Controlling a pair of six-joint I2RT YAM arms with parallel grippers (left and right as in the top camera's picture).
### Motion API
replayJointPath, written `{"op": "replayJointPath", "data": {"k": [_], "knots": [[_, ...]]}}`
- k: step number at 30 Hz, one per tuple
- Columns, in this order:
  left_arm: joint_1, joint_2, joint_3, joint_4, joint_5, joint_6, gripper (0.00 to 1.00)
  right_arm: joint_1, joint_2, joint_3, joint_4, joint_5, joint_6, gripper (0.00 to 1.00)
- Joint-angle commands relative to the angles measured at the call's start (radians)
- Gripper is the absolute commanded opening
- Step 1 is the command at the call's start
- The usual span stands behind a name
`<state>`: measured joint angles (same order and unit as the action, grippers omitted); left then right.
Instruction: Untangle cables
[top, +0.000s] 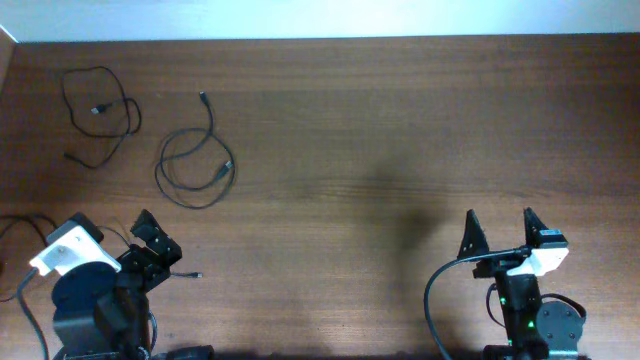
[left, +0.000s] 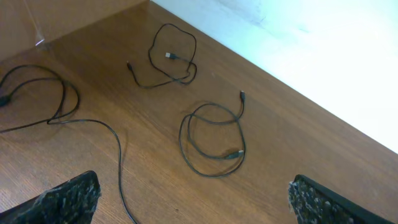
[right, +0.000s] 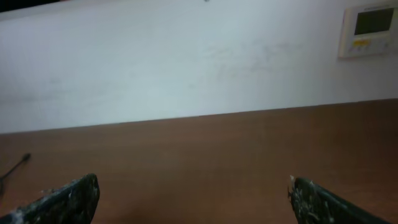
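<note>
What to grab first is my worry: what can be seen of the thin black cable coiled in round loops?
The thin black coiled cable is a slim, flexible cord, rubbery in look, lying flat in about two loose overlapping loops on the left half of the brown wooden table. One small plug end sticks out beyond the loops; the other lies at their edge. No tight knot shows. Only the table touches it.
</note>
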<state>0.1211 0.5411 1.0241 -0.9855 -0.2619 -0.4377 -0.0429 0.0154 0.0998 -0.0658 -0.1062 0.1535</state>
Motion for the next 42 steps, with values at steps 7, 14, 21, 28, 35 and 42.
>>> {"op": "replayJointPath", "data": {"k": [7,14,21,28,35,42], "knots": [[0.005,0.0,-0.003,-0.001,-0.007,0.002,0.99,-0.037,-0.012,-0.094,0.059,0.04,-0.008,0.99],[0.005,0.0,-0.003,-0.001,-0.007,0.002,0.99,-0.034,-0.012,-0.094,-0.005,0.006,-0.051,0.98],[0.005,0.0,-0.003,-0.001,-0.007,0.002,0.99,0.063,-0.012,-0.094,-0.005,0.013,-0.123,0.99],[0.005,0.0,-0.003,-0.001,-0.007,0.002,0.99,0.041,-0.012,-0.094,-0.005,0.013,-0.124,0.98],[0.005,0.0,-0.003,-0.001,-0.007,0.002,0.99,0.01,-0.012,-0.094,-0.005,0.013,-0.124,0.98],[0.005,0.0,-0.003,-0.001,-0.007,0.002,0.99,0.01,-0.012,-0.094,-0.005,0.013,-0.124,0.98]]}}
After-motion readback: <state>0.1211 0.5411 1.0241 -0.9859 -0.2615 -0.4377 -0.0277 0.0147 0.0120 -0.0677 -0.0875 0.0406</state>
